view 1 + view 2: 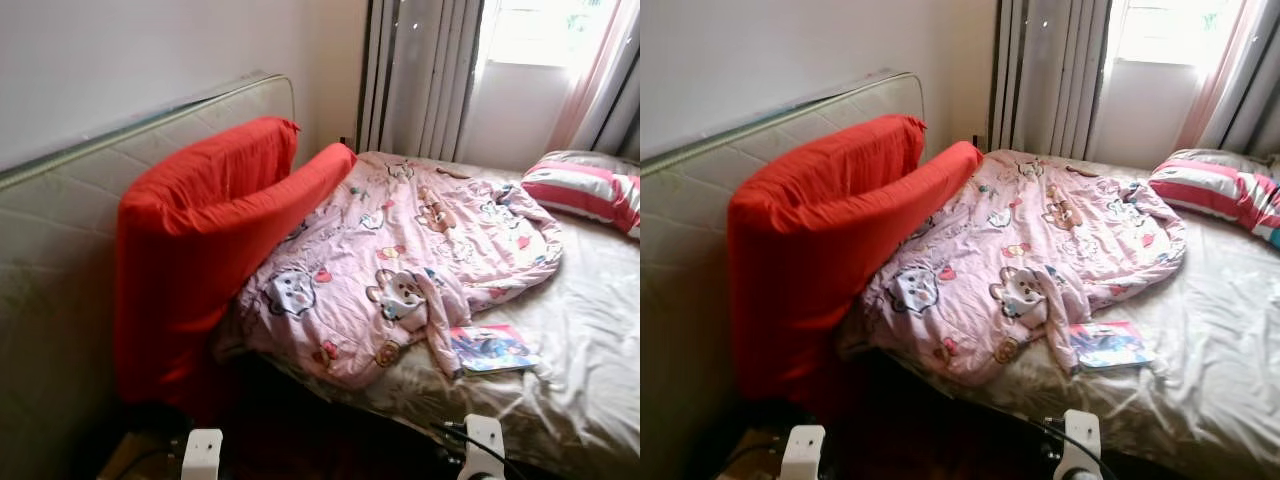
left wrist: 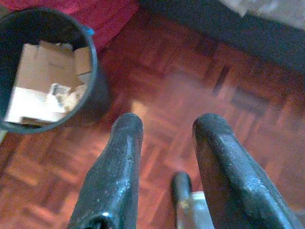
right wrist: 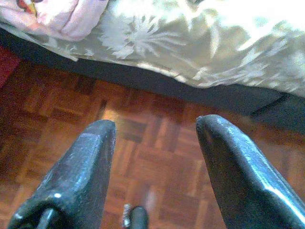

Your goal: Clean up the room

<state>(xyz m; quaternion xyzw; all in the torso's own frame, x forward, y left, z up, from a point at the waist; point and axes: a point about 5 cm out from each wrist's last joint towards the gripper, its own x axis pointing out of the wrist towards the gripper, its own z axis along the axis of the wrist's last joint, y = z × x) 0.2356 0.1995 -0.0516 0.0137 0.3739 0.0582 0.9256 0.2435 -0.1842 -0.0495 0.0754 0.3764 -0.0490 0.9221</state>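
- I see a bed [image 1: 590, 330] in a pale, sheeny sheet ahead of me, with a pink cartoon-print comforter [image 1: 400, 250] crumpled across its left part and one corner drooping over the near edge.
- A thin book or magazine [image 1: 490, 348] lies flat on the sheet just beside the comforter's hanging corner, near the bed's edge; its cover is too small for me to read.
- A striped pink and white pillow [image 1: 590, 185] sits at the far right of the bed, cut off by the frame edge.
- A mattress in a red cover [image 1: 200, 250] leans between the bed and a bare quilted mattress [image 1: 60, 260] that stands against the wall; its lower end is lost in shadow.
- Curtains [image 1: 420, 75] hang behind the bed beside a bright, washed-out window.
- My left gripper [image 2: 164, 126] hangs over the parquet floor [image 2: 190, 81], fingers spread with nothing between them; a dark round bin [image 2: 90, 86] holding cardboard scraps stands nearby, partly cut off.
- My right gripper [image 3: 155, 126] also hangs low over the floor, fingers apart and empty, facing the bed's draped side with dark shadow beneath it.
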